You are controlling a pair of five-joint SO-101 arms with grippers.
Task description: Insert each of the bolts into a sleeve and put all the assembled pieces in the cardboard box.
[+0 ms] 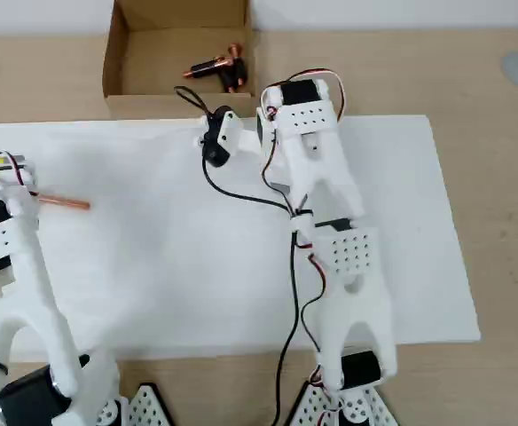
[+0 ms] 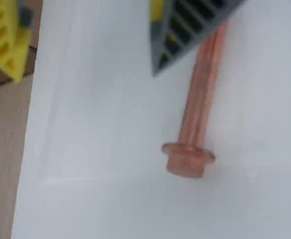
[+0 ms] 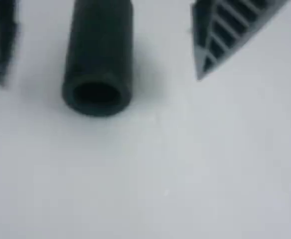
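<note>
A copper bolt point(image 2: 195, 119) lies on the white mat point(image 1: 197, 266) near its left edge, head point(image 2: 188, 159) pointing away from my left gripper point(image 2: 85, 35). That gripper is open; its grey finger point(image 2: 185, 30) overlaps the bolt's shank and its yellow finger point(image 2: 6, 40) stands far off to the side. In the high view the bolt point(image 1: 64, 202) sticks out beside the left gripper point(image 1: 15, 191). A black sleeve point(image 3: 99, 59) lies on the mat between the spread fingers point(image 3: 230, 35) of my open right gripper point(image 3: 105, 45), untouched by them. The right gripper point(image 1: 219, 142) is near the mat's far edge.
The cardboard box point(image 1: 113, 62) stands just beyond the mat's far edge, close to the right gripper, with assembled copper-and-black pieces point(image 1: 219, 67) inside. A black cable point(image 1: 241, 191) trails across the mat. The right arm's white body point(image 1: 330, 204) spans the mat's middle right.
</note>
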